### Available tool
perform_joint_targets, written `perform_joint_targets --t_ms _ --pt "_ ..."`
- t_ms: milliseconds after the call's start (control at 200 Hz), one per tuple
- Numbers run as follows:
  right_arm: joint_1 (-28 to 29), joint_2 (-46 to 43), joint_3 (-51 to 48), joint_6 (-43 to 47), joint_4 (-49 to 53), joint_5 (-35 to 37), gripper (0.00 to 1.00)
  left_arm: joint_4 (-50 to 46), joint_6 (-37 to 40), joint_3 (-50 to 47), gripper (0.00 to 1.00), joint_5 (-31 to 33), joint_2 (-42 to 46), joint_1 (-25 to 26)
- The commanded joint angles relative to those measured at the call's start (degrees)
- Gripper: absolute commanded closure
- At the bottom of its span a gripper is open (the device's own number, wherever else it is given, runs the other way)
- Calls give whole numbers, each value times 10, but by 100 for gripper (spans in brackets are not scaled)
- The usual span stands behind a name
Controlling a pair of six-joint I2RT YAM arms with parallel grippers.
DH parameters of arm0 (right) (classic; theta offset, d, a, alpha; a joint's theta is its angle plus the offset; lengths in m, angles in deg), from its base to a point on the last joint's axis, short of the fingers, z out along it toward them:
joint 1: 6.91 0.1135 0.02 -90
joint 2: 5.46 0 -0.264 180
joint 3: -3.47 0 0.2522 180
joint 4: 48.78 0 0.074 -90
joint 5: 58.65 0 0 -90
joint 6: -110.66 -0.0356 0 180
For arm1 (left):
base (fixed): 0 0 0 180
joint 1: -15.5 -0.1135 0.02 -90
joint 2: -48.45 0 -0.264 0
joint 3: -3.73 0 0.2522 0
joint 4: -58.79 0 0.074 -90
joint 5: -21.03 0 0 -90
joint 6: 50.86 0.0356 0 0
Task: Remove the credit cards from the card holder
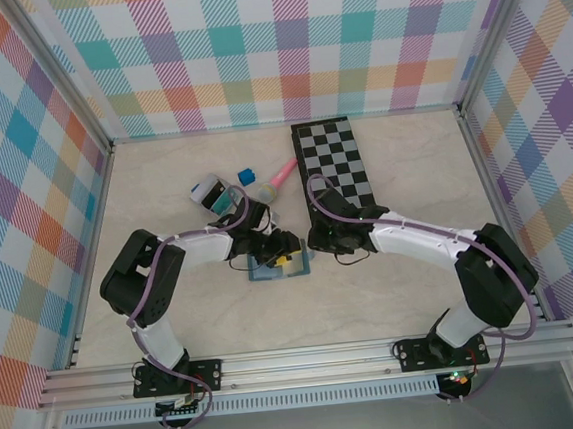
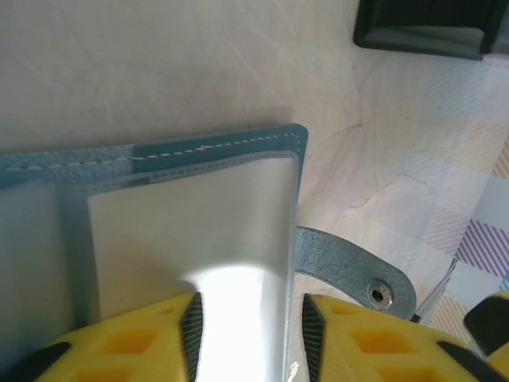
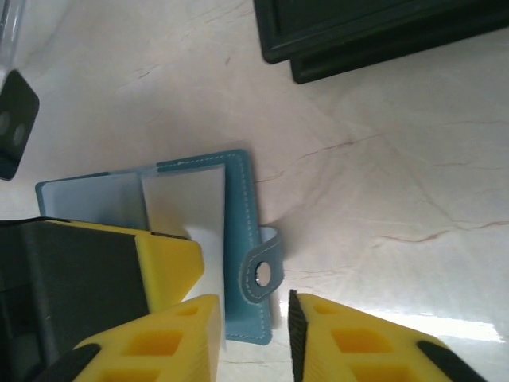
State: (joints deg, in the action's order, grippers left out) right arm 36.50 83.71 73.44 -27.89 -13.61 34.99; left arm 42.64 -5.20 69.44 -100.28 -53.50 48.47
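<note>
The card holder (image 1: 268, 268) lies opened flat on the table (image 1: 394, 295), between my two wrists, nearer to me than the chessboard (image 1: 335, 160) and to its left. My left gripper (image 2: 250, 346) sits over the inner pages with its jaws part-way apart and unclenched. A clear sleeve (image 2: 199, 223) runs up between the two yellow fingers (image 2: 127, 346). The glare on the plastic is strong, so I cannot tell whether my tips press the sleeve or hover just above it. Beyond the sleeve I see the stitched blue edge of the cover, and to its right the snap strap (image 2: 350, 274) sticks out onto the table. My right gripper (image 3: 254, 342) is released too and holds nothing. Its jaws straddle the holder's right-hand cover edge just below the strap, with bare table showing between that edge and the right pad. From that wrist I see one left finger lying over the left part of the open pages.
</note>
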Motion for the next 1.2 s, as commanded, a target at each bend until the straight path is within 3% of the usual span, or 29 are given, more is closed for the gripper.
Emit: perform_joint_targets --t_ms 0,380,805,1085,1195 --pt "-4 38 29 11 -9 -47 80 -18 0 -5 73 25 -14 7" --pt "-3 111 75 10 3 -96 92 -44 9 0 97 38 -15 7" --pt "-3 162 98 11 37 -99 92 -80 12 25 100 42 8 7" --pt "-3 172 101 12 60 -82 91 -186 32 29 84 67 87 -33" --pt "-3 172 101 12 64 -78 91 -231 45 15 72 90 122 -67"
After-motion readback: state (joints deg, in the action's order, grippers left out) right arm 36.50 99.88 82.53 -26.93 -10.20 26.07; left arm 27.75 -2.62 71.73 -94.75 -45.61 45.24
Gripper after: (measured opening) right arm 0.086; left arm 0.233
